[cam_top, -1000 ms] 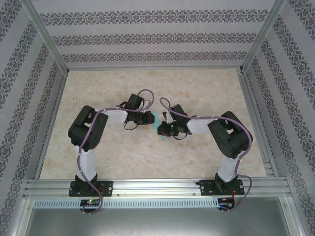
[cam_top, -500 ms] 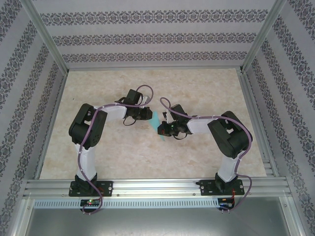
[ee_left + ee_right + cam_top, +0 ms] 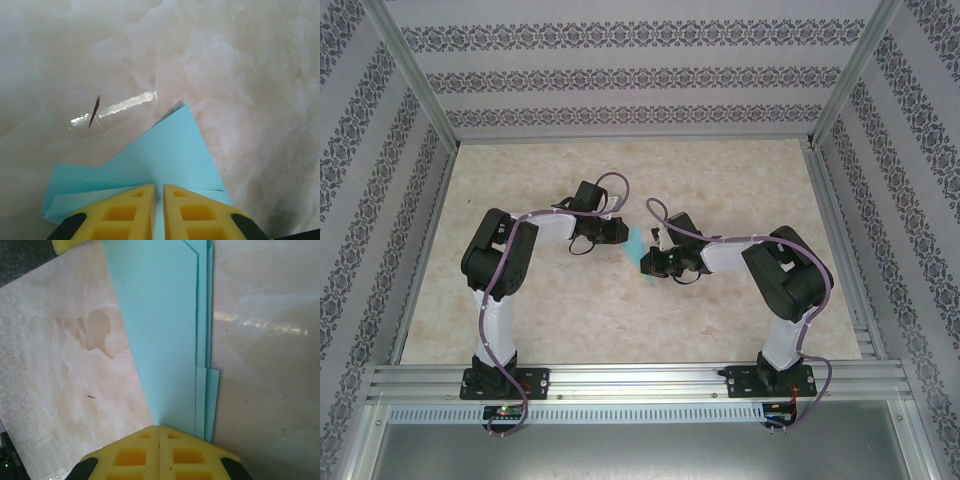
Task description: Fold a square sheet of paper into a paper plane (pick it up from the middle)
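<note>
The paper plane (image 3: 638,244), a turquoise folded sheet with a pointed end, lies between my two grippers at the middle of the table. In the left wrist view its raised centre crease runs into the narrow gap of my left gripper (image 3: 158,189), which is partly open. My right gripper (image 3: 159,429) is shut. Its yellow fingertips sit over the narrow end of the paper plane (image 3: 160,330), whose layered edges pass beneath the right finger. From above, the left gripper (image 3: 623,232) and the right gripper (image 3: 646,266) face each other.
The marbled beige table (image 3: 720,180) is fenced by aluminium rails and patterned walls (image 3: 640,75). A shiny streak of reflected light lies on the surface just beyond the paper. The left gripper's yellow finger (image 3: 67,245) shows at the top left of the right wrist view.
My left gripper has drawn slightly back and farther away, leaving the paper in place. The right gripper has stayed still.
</note>
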### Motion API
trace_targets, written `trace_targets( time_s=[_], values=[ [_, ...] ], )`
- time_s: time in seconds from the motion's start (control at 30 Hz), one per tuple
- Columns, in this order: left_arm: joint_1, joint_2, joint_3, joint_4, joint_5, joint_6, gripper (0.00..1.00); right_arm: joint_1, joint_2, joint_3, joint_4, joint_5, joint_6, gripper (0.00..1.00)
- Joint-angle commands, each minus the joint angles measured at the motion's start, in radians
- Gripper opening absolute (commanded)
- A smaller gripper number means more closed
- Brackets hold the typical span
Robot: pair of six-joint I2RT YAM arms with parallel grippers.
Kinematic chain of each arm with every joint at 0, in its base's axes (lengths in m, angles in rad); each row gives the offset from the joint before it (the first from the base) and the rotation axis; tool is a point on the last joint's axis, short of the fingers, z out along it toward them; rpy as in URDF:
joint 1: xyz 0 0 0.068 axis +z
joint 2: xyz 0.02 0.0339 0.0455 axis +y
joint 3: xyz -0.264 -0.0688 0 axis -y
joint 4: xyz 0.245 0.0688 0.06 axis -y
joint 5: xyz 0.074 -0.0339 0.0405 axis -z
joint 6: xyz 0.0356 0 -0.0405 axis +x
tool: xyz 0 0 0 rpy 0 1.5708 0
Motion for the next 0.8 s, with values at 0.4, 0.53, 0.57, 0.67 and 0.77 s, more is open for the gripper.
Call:
trace_targets(
  time_s=[0.4, 0.53, 0.57, 0.67, 0.77],
  values=[
    [0.099, 0.029, 0.096, -0.069, -0.195, -0.039, 0.16, -0.008, 0.093, -0.124, -0.284, 0.144, 0.027, 0.02],
    [0.098, -0.041, 0.098, -0.087, -0.165, -0.049, 0.16, -0.006, 0.083, -0.132, -0.266, 0.144, 0.037, 0.02],
    [0.095, -0.063, 0.096, -0.086, -0.156, -0.053, 0.16, -0.005, 0.082, -0.132, -0.263, 0.144, 0.037, 0.02],
    [0.076, -0.140, 0.055, -0.064, -0.143, -0.074, 0.17, -0.001, 0.080, -0.132, -0.255, 0.142, 0.044, 0.02],
    [0.045, -0.195, 0.005, -0.039, -0.127, -0.100, 0.17, 0.004, 0.081, -0.133, -0.249, 0.142, 0.048, 0.02]
  ],
)
